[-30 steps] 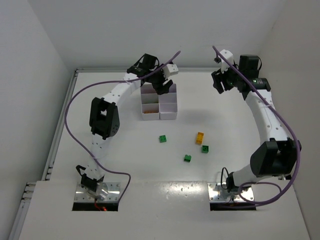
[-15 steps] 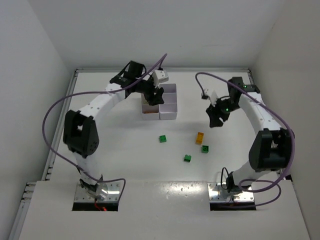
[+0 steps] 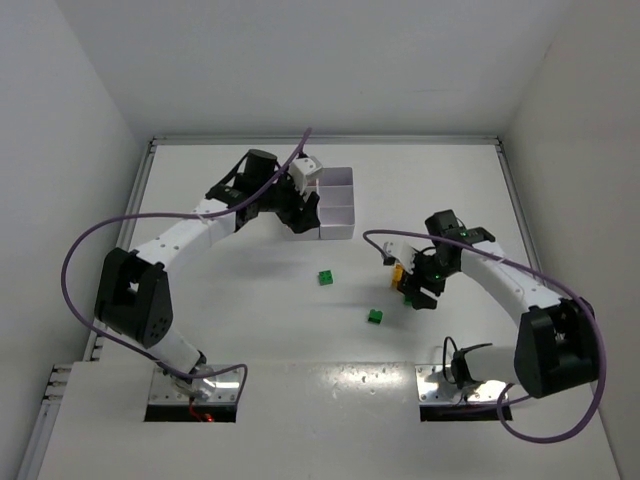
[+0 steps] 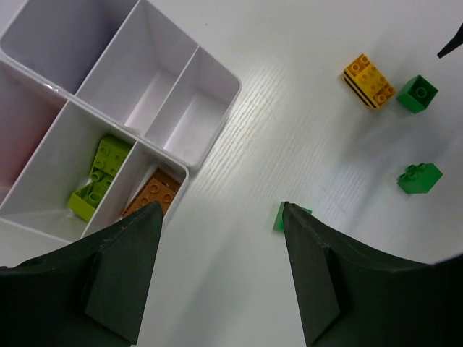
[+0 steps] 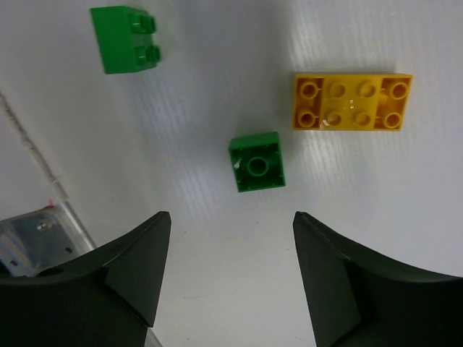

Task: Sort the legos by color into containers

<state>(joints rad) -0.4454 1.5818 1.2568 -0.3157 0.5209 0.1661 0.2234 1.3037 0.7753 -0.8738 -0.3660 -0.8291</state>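
Observation:
The white containers (image 3: 340, 200) stand at the back middle of the table. In the left wrist view (image 4: 155, 87) one compartment holds a lime brick (image 4: 100, 177) and the one beside it an orange brick (image 4: 153, 194). My left gripper (image 3: 303, 214) is open and empty at the containers' near corner (image 4: 221, 217). My right gripper (image 3: 414, 285) is open and empty, hovering just short of a green brick (image 5: 257, 162). A yellow brick (image 5: 352, 101) lies beside that one, and another green brick (image 5: 125, 39) lies farther off. In the top view, green bricks lie at mid table (image 3: 326, 278) and nearer the arms (image 3: 375, 316).
The left wrist view also shows the yellow brick (image 4: 370, 80), two green bricks (image 4: 417, 94) (image 4: 419, 178), and a third green one (image 4: 288, 215) half hidden behind my right finger. A metal base plate (image 5: 29, 242) shows at the right wrist view's left edge. White walls enclose the table.
My right arm has swung from the back right down to the yellow and green bricks at mid table. My left gripper has drawn back from above the containers to their near corner.

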